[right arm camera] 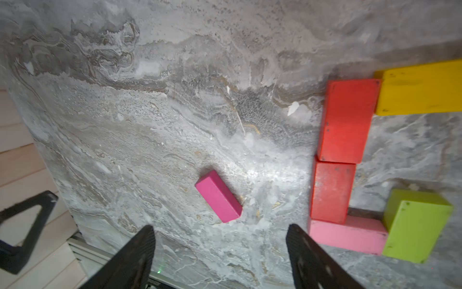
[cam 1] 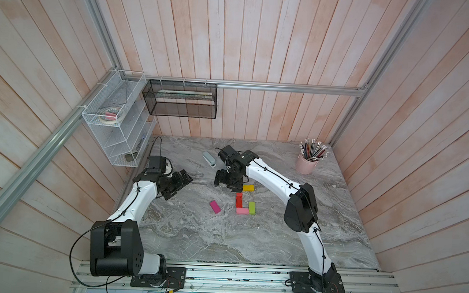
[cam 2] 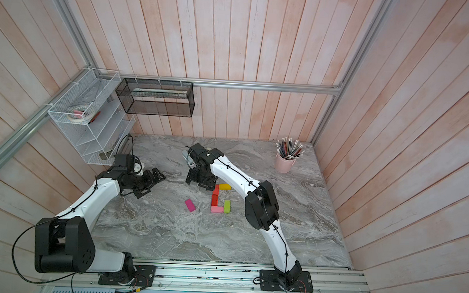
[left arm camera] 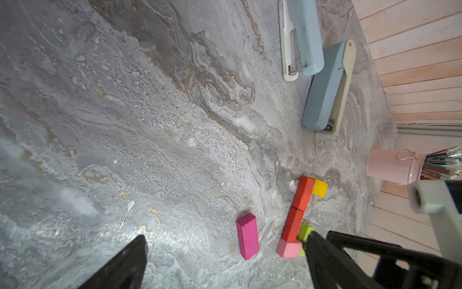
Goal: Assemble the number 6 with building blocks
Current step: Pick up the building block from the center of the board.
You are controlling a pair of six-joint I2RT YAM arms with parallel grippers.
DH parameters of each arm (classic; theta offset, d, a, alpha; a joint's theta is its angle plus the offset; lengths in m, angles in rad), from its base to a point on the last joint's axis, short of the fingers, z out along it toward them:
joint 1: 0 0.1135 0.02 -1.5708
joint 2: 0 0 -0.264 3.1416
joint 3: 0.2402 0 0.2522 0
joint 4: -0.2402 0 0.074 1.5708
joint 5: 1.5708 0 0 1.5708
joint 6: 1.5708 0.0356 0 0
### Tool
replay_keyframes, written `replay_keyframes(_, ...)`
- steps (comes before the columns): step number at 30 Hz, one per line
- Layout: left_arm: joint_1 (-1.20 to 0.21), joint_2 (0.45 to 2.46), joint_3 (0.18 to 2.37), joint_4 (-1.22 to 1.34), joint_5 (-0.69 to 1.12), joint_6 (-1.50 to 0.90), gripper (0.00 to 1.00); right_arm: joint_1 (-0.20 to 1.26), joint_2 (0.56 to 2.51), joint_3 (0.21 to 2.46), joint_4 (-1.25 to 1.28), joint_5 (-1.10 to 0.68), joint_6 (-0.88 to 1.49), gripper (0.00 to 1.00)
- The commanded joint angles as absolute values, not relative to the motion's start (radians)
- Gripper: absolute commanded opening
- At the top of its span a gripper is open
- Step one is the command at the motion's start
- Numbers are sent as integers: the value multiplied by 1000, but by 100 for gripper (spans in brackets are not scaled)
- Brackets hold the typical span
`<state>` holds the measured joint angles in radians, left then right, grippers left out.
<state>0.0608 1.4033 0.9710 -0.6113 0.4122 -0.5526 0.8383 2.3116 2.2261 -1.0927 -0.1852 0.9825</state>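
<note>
Looking down with 12 o'clock at the back wall: the right arm [cam 1: 270,175] comes in from its base at about 5 o'clock with the elbow up high and the forearm slanting toward 11. The wrist bends down, so the right gripper [cam 1: 225,183] points at the table [cam 1: 221,249] just at 9 o'clock of the block figure. Its jaws are spread wide, and only bare marble shows between the fingers [right arm camera: 140,252] in the wrist view. The figure so far is two red blocks [cam 2: 214,200] end to end in a column running 12 to 6. The yellow block [cam 1: 248,187] touches the top red one on its 3 o'clock side, and the light pink block [cam 1: 242,210] lies across the foot of the column. The green block [cam 1: 251,207] sits at the pink one's 3 o'clock end, pointing toward 12. The magenta block [cam 1: 215,206] lies loose and slanted at 9 o'clock of the pink one, apart from the rest. The left arm [cam 1: 138,200] bends in from 7 o'clock, and the left gripper [cam 1: 179,185] hangs at 9 o'clock of the right one, jaws wide apart, holding nothing.
</note>
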Motion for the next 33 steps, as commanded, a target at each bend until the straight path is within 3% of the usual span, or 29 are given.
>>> replay_keyframes(1, 63, 1378, 950, -602, 418, -537, 100, 867, 2380, 2335, -1255, -205, 1173, 87)
replay_keyframes(13, 63, 1361, 936, -601, 401, -538, 100, 876, 2441, 2336, -1324, -261, 1438, 88)
replay_keyframes(33, 63, 1371, 936, -597, 428, -523, 100, 886, 2516, 2278, -1188, -323, 1512, 85)
